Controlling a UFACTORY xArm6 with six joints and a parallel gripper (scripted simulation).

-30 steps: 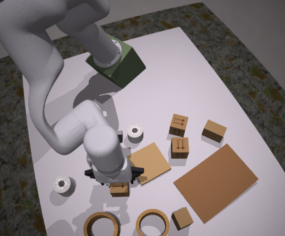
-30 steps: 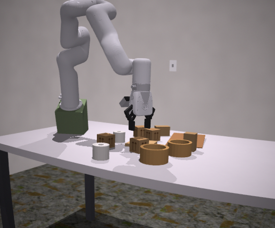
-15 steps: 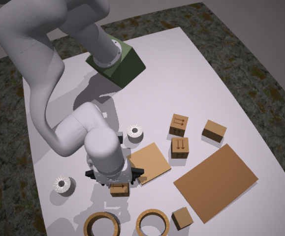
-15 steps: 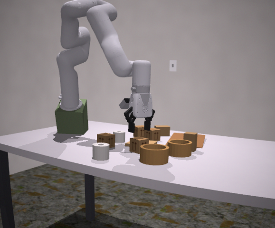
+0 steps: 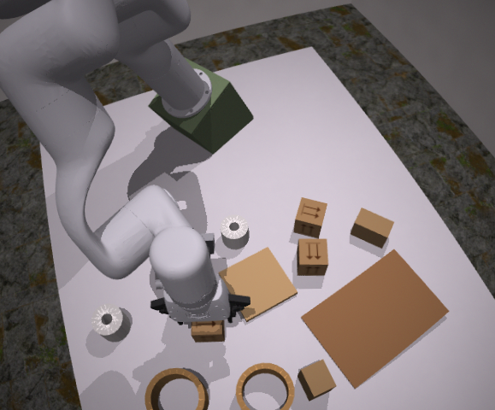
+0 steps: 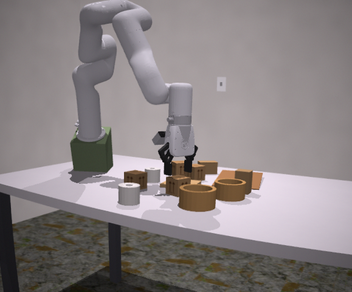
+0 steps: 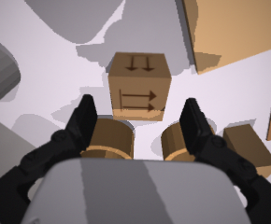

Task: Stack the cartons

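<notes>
My gripper (image 5: 206, 320) (image 6: 178, 171) (image 7: 138, 106) is open and empty, pointing down a little above a carton (image 5: 209, 331) (image 6: 178, 185) (image 7: 137, 95) with arrows on its top and side. A second carton (image 6: 135, 180) stands to the left in the exterior view; the arm hides it in the top view. A third carton (image 5: 313, 256) (image 6: 196, 172) and a fourth carton (image 5: 310, 217) (image 6: 179, 166) stand close together beyond the board. The small square wooden board (image 5: 262, 282) (image 6: 195, 182) (image 7: 240, 23) bears no carton. The numbered undersides are hidden.
Two plain boxes (image 5: 316, 379) (image 5: 371, 227) stand apart. Two round wooden rings (image 6: 197, 201) (image 6: 230, 192) stand near the first carton. Two white ribbed cylinders (image 5: 235, 240) (image 5: 110, 331) flank the arm. A large brown panel (image 5: 375, 318) (image 6: 256, 179) lies beyond the board.
</notes>
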